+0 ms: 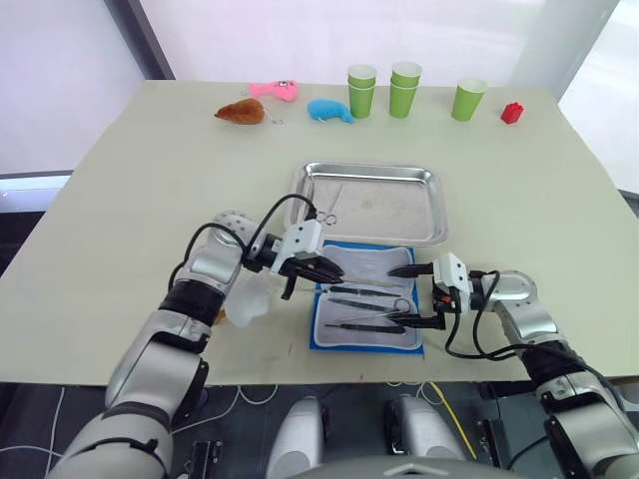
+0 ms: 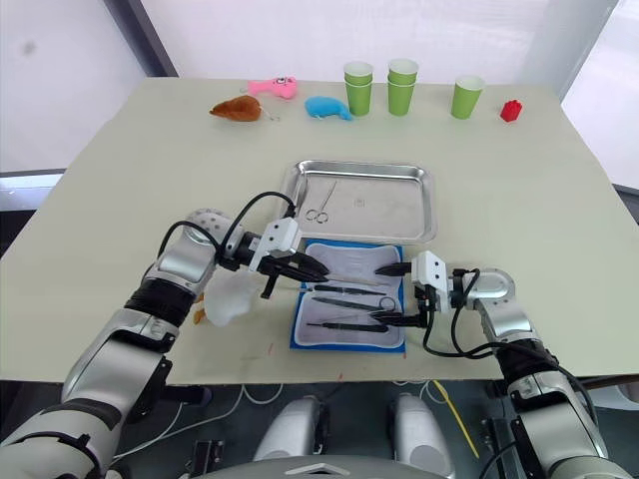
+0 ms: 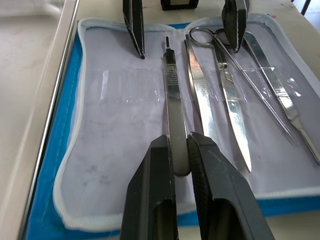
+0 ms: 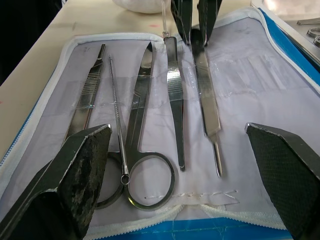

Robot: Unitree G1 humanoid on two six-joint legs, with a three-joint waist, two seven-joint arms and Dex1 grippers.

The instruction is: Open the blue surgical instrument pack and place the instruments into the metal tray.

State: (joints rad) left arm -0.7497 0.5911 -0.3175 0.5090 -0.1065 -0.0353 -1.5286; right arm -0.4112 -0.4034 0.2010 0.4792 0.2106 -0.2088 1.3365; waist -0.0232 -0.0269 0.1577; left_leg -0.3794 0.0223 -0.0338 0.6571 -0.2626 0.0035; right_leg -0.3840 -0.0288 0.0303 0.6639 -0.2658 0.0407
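Observation:
The blue surgical instrument pack lies open in front of the metal tray, pale lining up. Several silver instruments rest on the lining: ring-handled scissors, a thin probe, and flat straight tools. My left gripper is shut on the near end of one flat straight instrument, low over the pack's left side. At the pack's right edge my right gripper stands wide open, its fingers spanning the instruments and touching none. One pair of scissors lies in the tray.
A white crumpled object sits beside my left forearm. Along the far edge stand green cups, a blue whale toy, a pink toy, a brown toy and a small red object.

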